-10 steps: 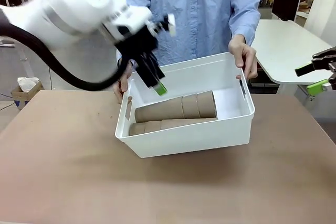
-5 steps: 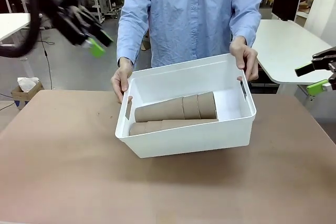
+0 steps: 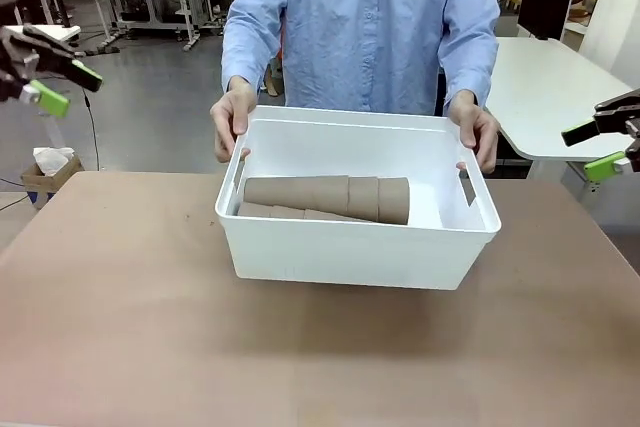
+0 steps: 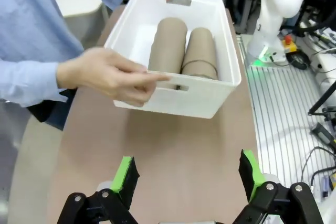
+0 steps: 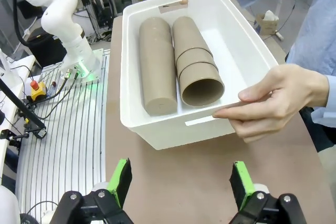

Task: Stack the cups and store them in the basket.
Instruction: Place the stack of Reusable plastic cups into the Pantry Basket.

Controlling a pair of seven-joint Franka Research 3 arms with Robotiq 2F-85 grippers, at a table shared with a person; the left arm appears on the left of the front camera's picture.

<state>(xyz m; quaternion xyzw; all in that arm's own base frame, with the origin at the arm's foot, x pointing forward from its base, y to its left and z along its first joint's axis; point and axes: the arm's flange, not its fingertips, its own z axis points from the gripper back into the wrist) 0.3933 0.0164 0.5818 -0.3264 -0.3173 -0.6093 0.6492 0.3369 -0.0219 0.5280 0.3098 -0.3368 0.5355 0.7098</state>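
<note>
Left tool (image 3: 47, 85) hangs spread and empty at nine o'clock, the basket (image 3: 340, 252) holding stacked cups (image 3: 325, 193) sits mid-table (image 3: 120, 327) in the person's hands (image 3: 232, 119), right tool (image 3: 603, 147) spread at three o'clock.

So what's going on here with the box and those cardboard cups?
The cups lie on their sides in two nested stacks inside the white basket. A person holds the basket at both ends with the hands on its rim. The left gripper and right gripper are open and empty, off to the sides.
</note>
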